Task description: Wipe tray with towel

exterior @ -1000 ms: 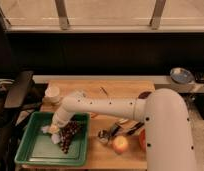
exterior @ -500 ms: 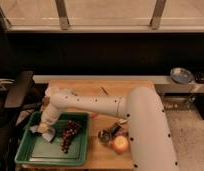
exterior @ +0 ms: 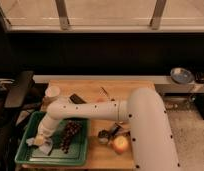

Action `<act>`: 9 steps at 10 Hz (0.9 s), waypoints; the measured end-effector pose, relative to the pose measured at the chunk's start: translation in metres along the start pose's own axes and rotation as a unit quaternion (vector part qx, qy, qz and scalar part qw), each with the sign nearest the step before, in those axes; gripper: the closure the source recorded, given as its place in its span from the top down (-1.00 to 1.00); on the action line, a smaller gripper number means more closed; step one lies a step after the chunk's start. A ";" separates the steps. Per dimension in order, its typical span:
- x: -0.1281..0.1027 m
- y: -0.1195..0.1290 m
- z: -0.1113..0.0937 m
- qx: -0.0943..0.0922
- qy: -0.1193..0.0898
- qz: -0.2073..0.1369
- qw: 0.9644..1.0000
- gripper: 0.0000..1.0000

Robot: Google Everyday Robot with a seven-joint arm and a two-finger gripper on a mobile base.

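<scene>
Your gripper is clamped on the towel at the tray's 8 o'clock, near its left rim, grapes crowding its 3 o'clock side, the arm reaching in bent from the right.

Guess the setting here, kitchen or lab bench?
Probably a kitchen-style mock-up: a wooden table under a window holds grapes in the green tray and an apple. The gripper presses the towel in the tray's left end.
</scene>
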 end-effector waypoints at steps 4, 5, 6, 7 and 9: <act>0.043 0.006 -0.037 0.028 0.013 0.047 0.998 -1.00; 0.045 -0.003 -0.043 0.033 0.018 0.051 0.998 -1.00; 0.043 -0.022 -0.050 0.041 0.023 0.051 0.998 -1.00; 0.041 -0.034 -0.054 0.044 0.024 0.050 0.997 -1.00; 0.029 -0.065 -0.057 0.047 0.023 0.039 0.998 -1.00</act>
